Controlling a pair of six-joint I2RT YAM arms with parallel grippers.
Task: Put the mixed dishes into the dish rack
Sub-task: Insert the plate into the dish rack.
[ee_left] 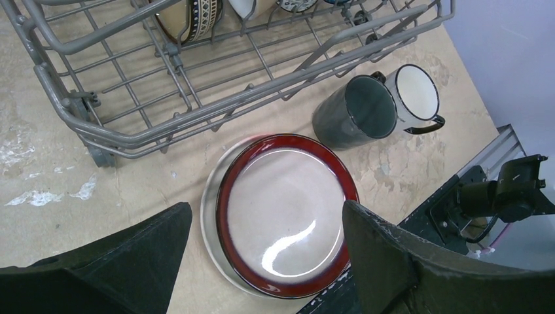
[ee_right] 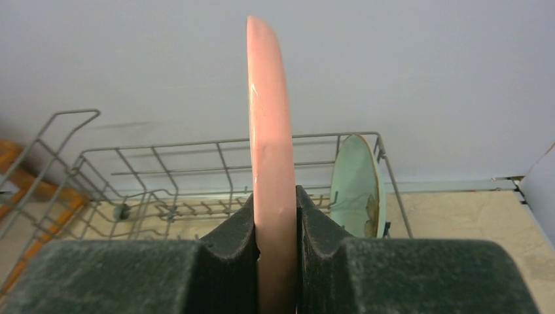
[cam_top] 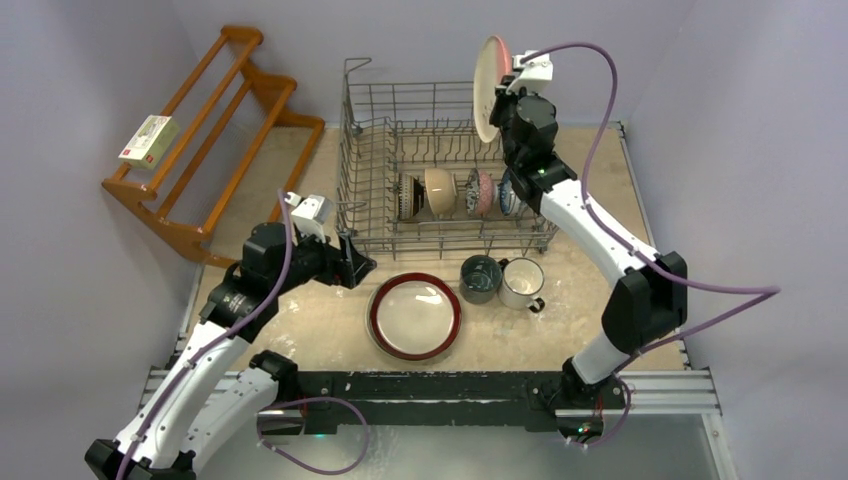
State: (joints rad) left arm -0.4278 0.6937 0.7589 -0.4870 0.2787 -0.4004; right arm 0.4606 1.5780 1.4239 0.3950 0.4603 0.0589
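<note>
While the right gripper (ee_right: 275, 219) is clenched on an upright pink plate (ee_right: 267, 118) above the dish rack (cam_top: 400, 135), left gripper (ee_left: 265, 219) released, jaws wide, red-rimmed plate (ee_left: 288, 196) on the desk (ee_left: 39, 163) beneath it, dark mug (ee_left: 357, 111) and white mug (ee_left: 415, 95) beyond.

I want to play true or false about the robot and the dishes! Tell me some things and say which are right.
1. The right gripper holds the pink plate on its edge. True.
2. The left gripper squeezes the red-rimmed plate. False: it is open and apart from that plate, which lies flat in front of the dish rack.
3. The dark mug and the white mug stand inside the dish rack. False: they stand on the table in front of it.
4. Bowls stand in the dish rack. True.
</note>
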